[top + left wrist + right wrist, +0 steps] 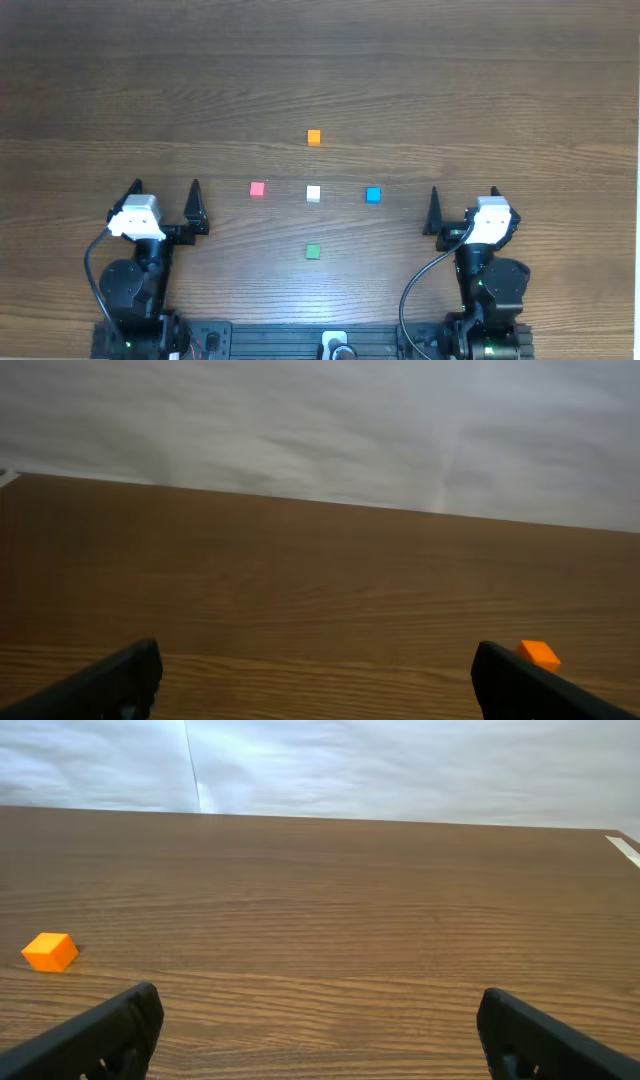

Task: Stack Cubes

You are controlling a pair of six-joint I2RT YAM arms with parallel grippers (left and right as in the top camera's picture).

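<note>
Cubes unstacked, end effectors empty

Cubes lie apart on the tabletop (pixel 500 80) in the top view: orange cube (pixel 314 137) above centre; pink cube (pixel 257 188), white cube (pixel 313 193) and blue cube (pixel 373 194) in a row at centre; green cube (pixel 313 252) below; left end effector (pixel 166 186) at lower left and right end effector (pixel 464 192) at lower right gape wide, gripping nothing.

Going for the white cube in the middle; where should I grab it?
Probably best to come straight down and pinch two opposite side faces of the white cube. It sits flat, clear of the other cubes, so all sides are free.
</note>
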